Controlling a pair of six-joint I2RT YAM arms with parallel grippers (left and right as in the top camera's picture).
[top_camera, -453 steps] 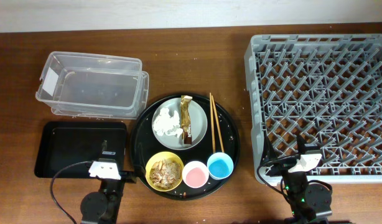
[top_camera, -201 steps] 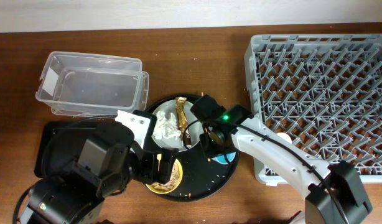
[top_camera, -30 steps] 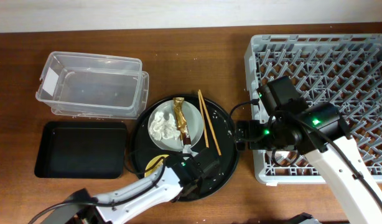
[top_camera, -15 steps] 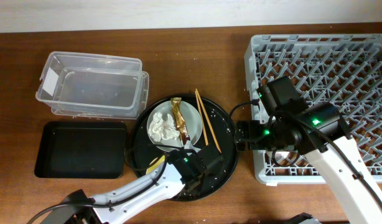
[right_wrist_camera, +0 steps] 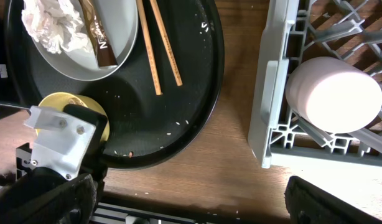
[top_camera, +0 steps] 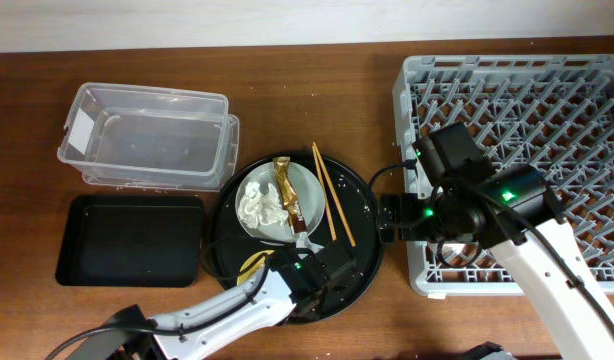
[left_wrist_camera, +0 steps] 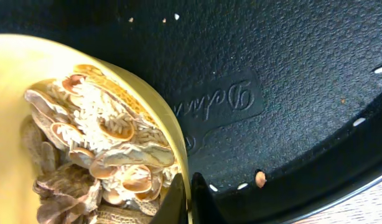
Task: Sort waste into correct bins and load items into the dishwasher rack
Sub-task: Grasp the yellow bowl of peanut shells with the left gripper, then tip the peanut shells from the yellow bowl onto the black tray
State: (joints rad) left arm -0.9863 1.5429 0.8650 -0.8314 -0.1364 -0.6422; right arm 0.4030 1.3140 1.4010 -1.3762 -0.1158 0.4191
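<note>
One left claw [left_wrist_camera: 186,198] astride bowl [left_wrist_camera: 20,87] rim

A large round black tray [top_camera: 365,215] sits on the brown wooden table [top_camera: 317,95], toward the front edge and a little left of its middle. Embossed lettering [left_wrist_camera: 213,102] is pressed into the tray's floor. A pale wall [top_camera: 287,20] runs along the table's far edge.

L arm [top_camera: 227,305] & R arm [top_camera: 547,268]: white links, blk joints w/ green LEDs, blk cables.
</note>
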